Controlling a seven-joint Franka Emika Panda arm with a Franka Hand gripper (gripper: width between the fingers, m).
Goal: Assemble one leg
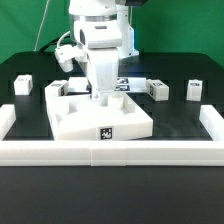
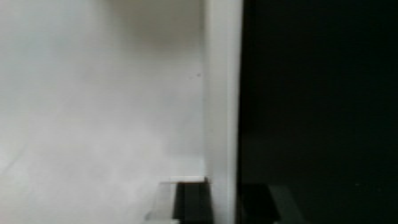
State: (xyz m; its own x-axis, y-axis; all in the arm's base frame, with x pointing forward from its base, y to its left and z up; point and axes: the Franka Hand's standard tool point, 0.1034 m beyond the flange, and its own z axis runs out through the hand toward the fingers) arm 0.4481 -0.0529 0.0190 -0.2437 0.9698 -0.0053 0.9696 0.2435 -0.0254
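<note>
1. The arm (image 1: 100, 35) is cut off at the top edge of the exterior view.
2. Near the middle, the gripper (image 1: 103, 96) is too small; I can't tell how its fingers stand.
3. My wrist view is all blurry white and black.

Exterior faces arm (image 1: 98, 50) front-on; wrist view extremely close.

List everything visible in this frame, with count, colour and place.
legs: four, white with tags, two on the exterior view's left of the tray, two on its right
tray-like part: one, white, table centre, tag on its front
marker board: one, white, behind the arm, mostly hidden
border rail: one, white, along the table's front and sides
table: one, black
arm: one, white, over the tray
pincer: one, lowered to the tray; open or shut unclear
</note>
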